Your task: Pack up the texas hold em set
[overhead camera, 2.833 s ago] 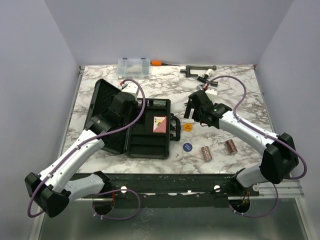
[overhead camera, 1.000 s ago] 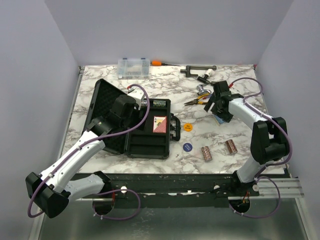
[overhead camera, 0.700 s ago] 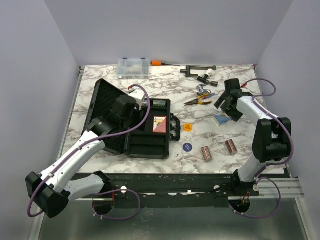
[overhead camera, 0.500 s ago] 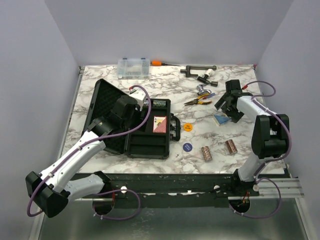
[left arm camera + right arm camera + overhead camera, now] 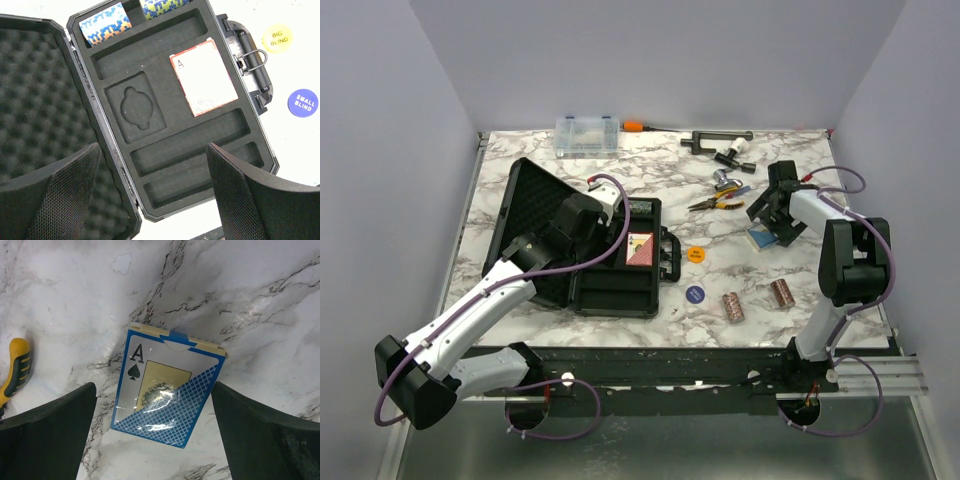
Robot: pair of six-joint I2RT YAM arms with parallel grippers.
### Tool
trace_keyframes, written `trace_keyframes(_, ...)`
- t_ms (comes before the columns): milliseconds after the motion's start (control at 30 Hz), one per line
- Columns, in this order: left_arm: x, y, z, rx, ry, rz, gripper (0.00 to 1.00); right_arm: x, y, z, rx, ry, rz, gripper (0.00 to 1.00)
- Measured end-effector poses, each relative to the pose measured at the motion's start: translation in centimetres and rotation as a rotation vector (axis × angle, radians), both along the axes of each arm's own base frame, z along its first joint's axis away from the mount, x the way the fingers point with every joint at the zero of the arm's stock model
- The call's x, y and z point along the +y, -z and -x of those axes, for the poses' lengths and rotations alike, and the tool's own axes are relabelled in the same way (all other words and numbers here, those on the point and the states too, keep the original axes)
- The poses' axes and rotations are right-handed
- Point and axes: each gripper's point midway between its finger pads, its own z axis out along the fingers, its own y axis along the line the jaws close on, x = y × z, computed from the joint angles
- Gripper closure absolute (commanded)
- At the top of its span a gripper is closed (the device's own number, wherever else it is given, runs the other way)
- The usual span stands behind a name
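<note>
Our right gripper [image 5: 154, 415] is hanging with its jaws spread wide over the blue deck [image 5: 160, 400], one finger showing on each side of the pack and neither, as far as we are seeing, touching it. That deck is lying flat and face up on the marble table [image 5: 820, 180], its ace of spades showing through shiny wrap, in the far right part of the surface and well apart from the case [image 5: 165, 55]. We are holding our left gripper [image 5: 154, 165] above that case, jaws likewise wide apart and closed on nothing. The case is lying open with its egg-crate lid [image 5: 35, 90] tipped back to the left. The red deck [image 5: 203, 77] is sitting in a foam pocket on the handle side, and two patterned chip rolls [image 5: 105, 22] are resting in the slots at the far end. Just outside the handle [image 5: 252, 65], the orange disc [image 5: 277, 38] marked BIG BLIND and the blue disc [image 5: 302, 101] marked SMALL BLIND are lying on the marble. Two brownish chip rolls [image 5: 732, 306] are lying nearer our bases, to the right of the blue disc. Yellow-handled pliers [image 5: 17, 367] are lying just beside the blue deck, and a clear organiser box [image 5: 587, 135] is sitting at the far edge.
</note>
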Motion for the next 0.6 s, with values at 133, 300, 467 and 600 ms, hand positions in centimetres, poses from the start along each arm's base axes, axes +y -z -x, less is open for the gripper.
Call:
trace_keyframes(133, 0.09, 0.09, 0.07, 0.003, -0.001, -0.005, 0.14, -0.45, 0.43, 0.06, 0.008, 0.023, 0.007, 0.0)
trace_keyframes(300, 0.07, 0.11, 0.11, 0.004, 0.001, -0.006, 0.14, -0.73, 0.61, 0.02, 0.008, 0.042, 0.017, 0.02)
trace_keyframes(467, 0.06, 0.12, 0.13, 0.005, 0.001, -0.007, 0.14, -0.86, 0.8, -0.04, 0.01, 0.041, 0.025, 0.19)
trace_keyframes(600, 0.08, 0.14, 0.15, 0.005, 0.002, -0.008, 0.14, -0.94, 0.76, -0.23, 0.005, 0.023, 0.034, 0.25)
